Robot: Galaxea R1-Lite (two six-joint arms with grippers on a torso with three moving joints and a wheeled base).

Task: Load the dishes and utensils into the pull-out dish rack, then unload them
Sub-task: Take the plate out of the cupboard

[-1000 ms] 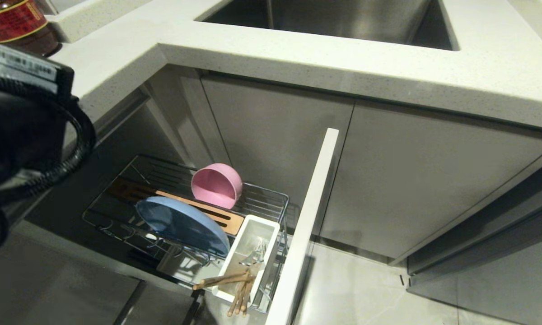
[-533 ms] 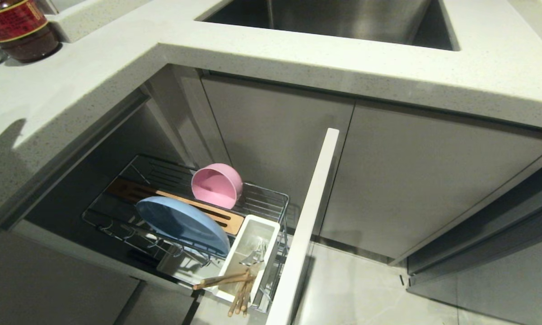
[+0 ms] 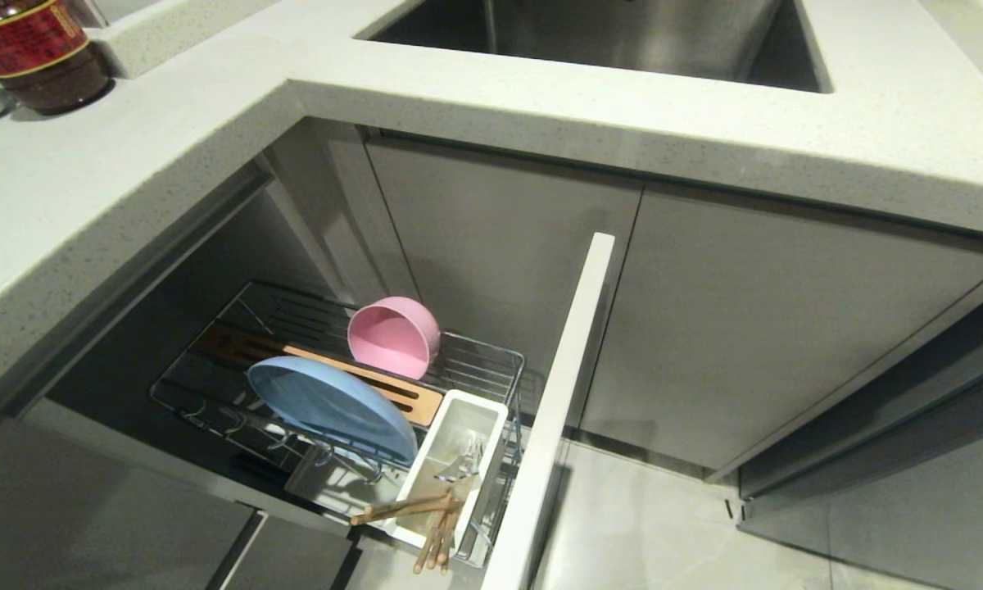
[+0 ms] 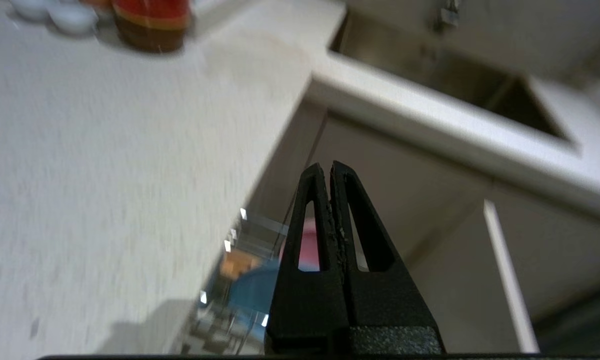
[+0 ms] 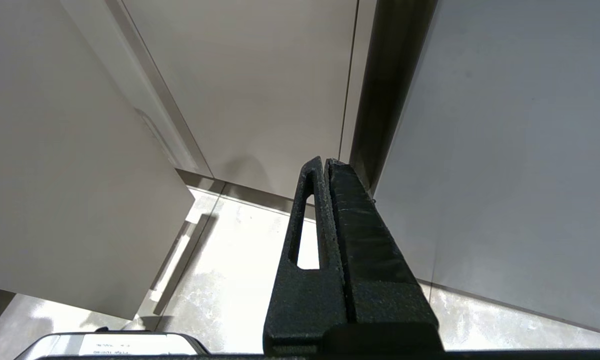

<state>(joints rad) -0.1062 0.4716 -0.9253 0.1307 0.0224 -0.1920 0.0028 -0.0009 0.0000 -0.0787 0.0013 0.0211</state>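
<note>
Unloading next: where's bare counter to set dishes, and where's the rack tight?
Free: the counter between the jar at its far left corner and the sink, plus the strip in front of the sink. In the rack, bare wire on either side of the bowl. Tight: plate against the utensil cup, which holds chopsticks and fork.

Left tool (image 4: 328, 172): fingers pressed together, empty, hanging above the tabletop (image 4: 105, 150) edge.
Right tool (image 5: 325, 167): fingers closed, empty, parked low, below the tabletop.
</note>
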